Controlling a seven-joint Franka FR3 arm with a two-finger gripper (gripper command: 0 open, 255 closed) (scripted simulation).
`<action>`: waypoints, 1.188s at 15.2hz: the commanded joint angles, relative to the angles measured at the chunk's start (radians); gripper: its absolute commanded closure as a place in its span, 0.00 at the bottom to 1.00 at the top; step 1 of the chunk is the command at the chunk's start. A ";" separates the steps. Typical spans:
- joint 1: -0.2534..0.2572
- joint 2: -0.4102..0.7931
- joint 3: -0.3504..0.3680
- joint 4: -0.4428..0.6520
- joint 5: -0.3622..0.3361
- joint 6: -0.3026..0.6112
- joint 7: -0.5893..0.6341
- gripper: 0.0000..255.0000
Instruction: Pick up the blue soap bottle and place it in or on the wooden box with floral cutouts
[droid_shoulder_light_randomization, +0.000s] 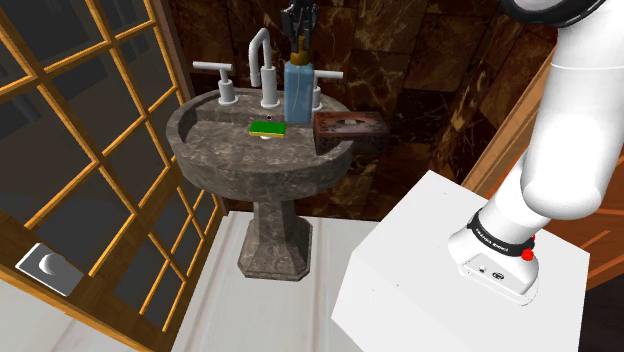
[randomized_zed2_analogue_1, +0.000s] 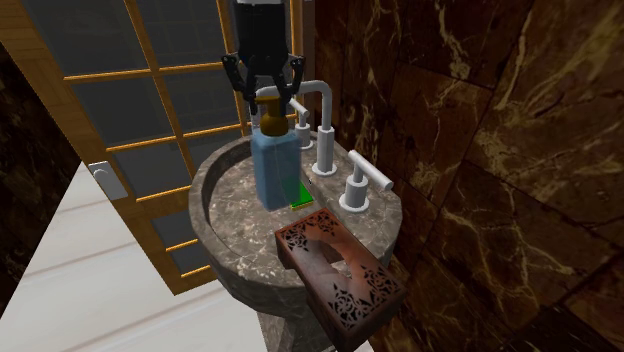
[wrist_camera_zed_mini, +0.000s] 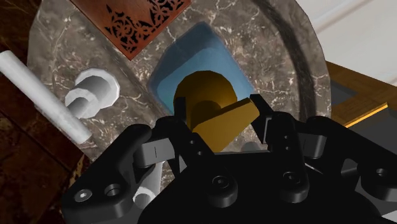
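In the lower right of the shoulder view the white stand (droid_shoulder_light_randomization: 440, 250) sits nearest, and the arm (droid_shoulder_light_randomization: 570, 130) rises from it out of the frame's right edge. Past the stand, left of centre, is a dark marbled pedestal sink (droid_shoulder_light_randomization: 215, 160), with a small green block (droid_shoulder_light_randomization: 267, 127) lying in its basin.

On the sink's rim, just right of centre in that view, rests the brown wooden box (droid_shoulder_light_randomization: 350, 128), its top pierced with floral cutouts. In the second exterior view its top has a long opening.

Just beside the box, towards the frame's middle, the blue soap bottle (droid_shoulder_light_randomization: 298, 90) stands upright at the back of the basin. I cannot tell whether its base touches the sink or hangs just clear.

The hand (randomized_zed2_analogue_1: 268, 92) comes straight down on it from above. Its jaws are drawn in against either side of the gold pump (wrist_camera_zed_mini: 213, 111), so the bottle is held by its top.

Behind the bottle are a white faucet (droid_shoulder_light_randomization: 262, 60) and two lever taps, then the brown marbled wall.

The bottle looks stiff, smooth-sided and probably slick, and fairly light unless it is full. Its flat body seems too wide for the jaws, so the pump neck is the sensible place to grip.

Held that high, it may swing or twist beneath the hand. Being tall, it would tip easily if set down off-level on the box.
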 joint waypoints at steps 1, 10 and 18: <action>-0.001 0.012 0.000 0.046 0.000 -0.034 0.000 1.00; -0.021 0.000 -0.008 0.147 0.002 -0.147 -0.027 1.00; -0.103 -0.160 -0.053 0.060 0.010 -0.223 -0.150 1.00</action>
